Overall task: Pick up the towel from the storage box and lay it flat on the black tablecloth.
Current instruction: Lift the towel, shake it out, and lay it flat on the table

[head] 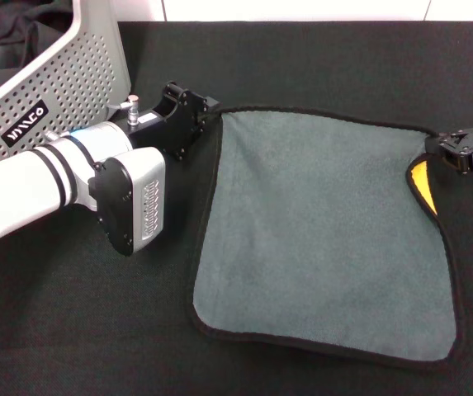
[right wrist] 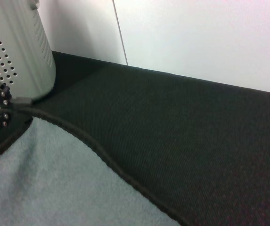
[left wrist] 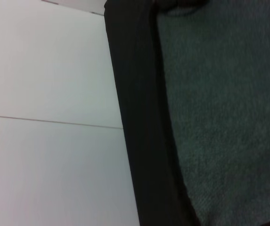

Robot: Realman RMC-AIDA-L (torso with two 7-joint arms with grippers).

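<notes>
Spread grey-side-up on black tablecloth [head: 302, 74]: towel [head: 319, 231], far corners pinched by L gripper [head: 211, 111] & R gripper [head: 442, 148], storage box [head: 63, 82] at far-left corner.

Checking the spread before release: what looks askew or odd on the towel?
The towel lies grey-green face up on the black tablecloth, but its edge by the right pincer is folded over, showing orange-yellow. The left pincer is at the opposite far corner. Otherwise it lies mostly flat.
</notes>
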